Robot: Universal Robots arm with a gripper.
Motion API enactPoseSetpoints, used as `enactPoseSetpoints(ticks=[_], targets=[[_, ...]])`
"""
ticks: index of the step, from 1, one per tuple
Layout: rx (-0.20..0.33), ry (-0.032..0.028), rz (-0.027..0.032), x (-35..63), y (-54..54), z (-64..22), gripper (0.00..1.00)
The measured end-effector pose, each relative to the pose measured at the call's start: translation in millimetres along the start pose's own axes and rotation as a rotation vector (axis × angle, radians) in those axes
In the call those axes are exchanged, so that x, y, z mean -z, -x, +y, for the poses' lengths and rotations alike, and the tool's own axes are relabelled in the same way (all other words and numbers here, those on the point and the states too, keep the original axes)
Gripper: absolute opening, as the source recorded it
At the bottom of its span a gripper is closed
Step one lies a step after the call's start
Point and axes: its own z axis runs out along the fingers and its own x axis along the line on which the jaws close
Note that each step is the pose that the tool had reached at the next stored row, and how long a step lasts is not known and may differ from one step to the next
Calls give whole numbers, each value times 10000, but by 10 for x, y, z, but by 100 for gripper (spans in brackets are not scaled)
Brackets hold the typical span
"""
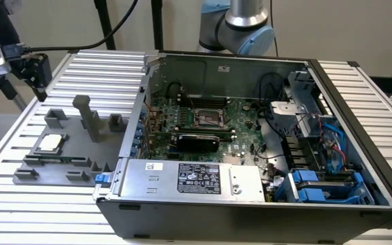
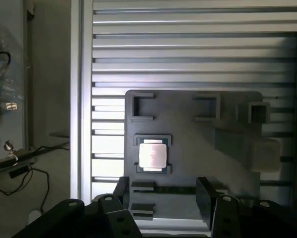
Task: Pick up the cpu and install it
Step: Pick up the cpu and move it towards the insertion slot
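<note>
My jaws stand wide apart and empty, and the cpu lies in its grey fixture on the desk, so I'd centre over it and come down square to its edges.

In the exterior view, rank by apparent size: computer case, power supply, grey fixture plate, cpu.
1. computer case, clearly the largest.
2-3. power supply and grey fixture plate look about alike, so I am not ranking them.
4. cpu, the smallest.
</note>
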Motion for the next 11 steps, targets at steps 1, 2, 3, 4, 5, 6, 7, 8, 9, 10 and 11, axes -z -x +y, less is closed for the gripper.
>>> enactPoseSetpoints(ticks=[1, 2, 3, 4, 5, 6, 7, 8, 9, 10, 11], targets=[[0, 0, 2, -18, 1, -1, 65], [0, 1, 2, -36, 1, -2, 65], [0, 1, 2, -55, 2, -3, 65], [0, 1, 2, -73, 3, -3, 65], [0, 1, 3, -91, 4, -4, 65], [0, 0, 3, -110, 4, -5, 65], [0, 0, 4, -128, 5, -6, 65], [0, 1, 3, -146, 6, -7, 65], [1, 1, 2, -164, 7, -9, 65], [1, 1, 2, -182, 7, -10, 65], [1, 1, 3, -200, 8, -11, 65]])
